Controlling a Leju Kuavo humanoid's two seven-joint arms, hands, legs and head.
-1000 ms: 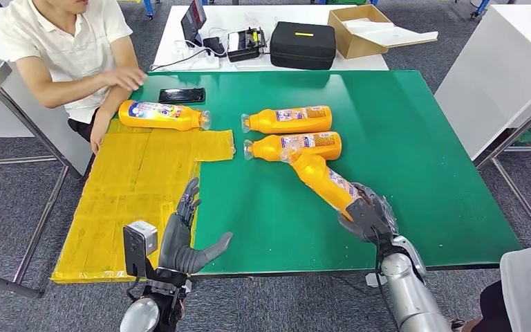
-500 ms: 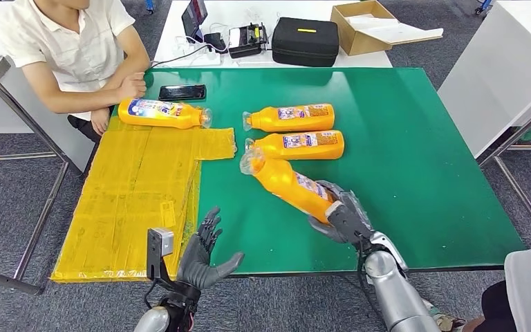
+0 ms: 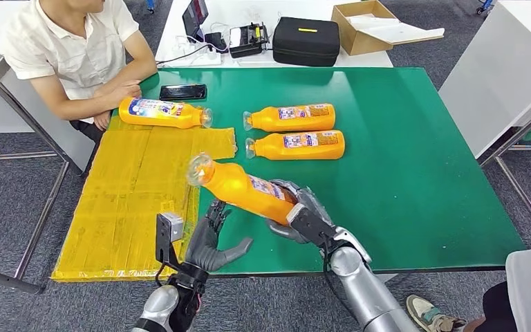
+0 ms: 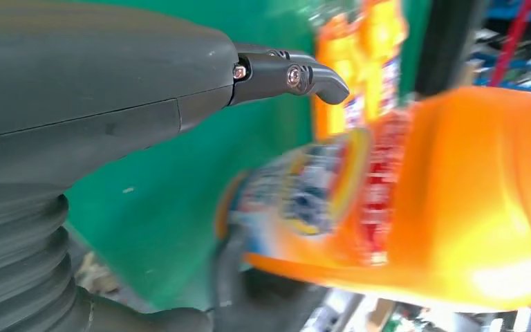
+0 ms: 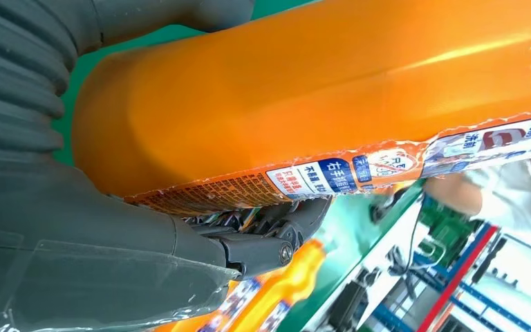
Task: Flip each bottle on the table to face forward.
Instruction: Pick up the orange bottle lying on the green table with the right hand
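Note:
My right hand (image 3: 302, 216) grips the base of an orange bottle (image 3: 242, 187) and holds it tilted above the green table (image 3: 401, 159), clear cap toward the yellow mat. The right wrist view has that bottle (image 5: 332, 90) close up in my hand (image 5: 76, 228). My left hand (image 3: 211, 242) is open just under the bottle, fingers spread; its wrist view shows the blurred bottle (image 4: 415, 200) beside the thumb (image 4: 110, 83). Two more orange bottles (image 3: 290, 117) (image 3: 297, 145) lie on the table, caps to the left. A third (image 3: 160, 113) lies at the mat's far edge.
A person (image 3: 76, 55) sits at the table's far left corner, hands together near a black phone (image 3: 182, 91). The yellow mat (image 3: 131, 187) covers the table's left part. A black case (image 3: 305, 41), cardboard box (image 3: 366, 26) and electronics sit on the white table behind.
My right hand lifted the bottle off the table and swung it left, over toward my left hand. My left hand moved right and down beneath it. The person drew a hand back.

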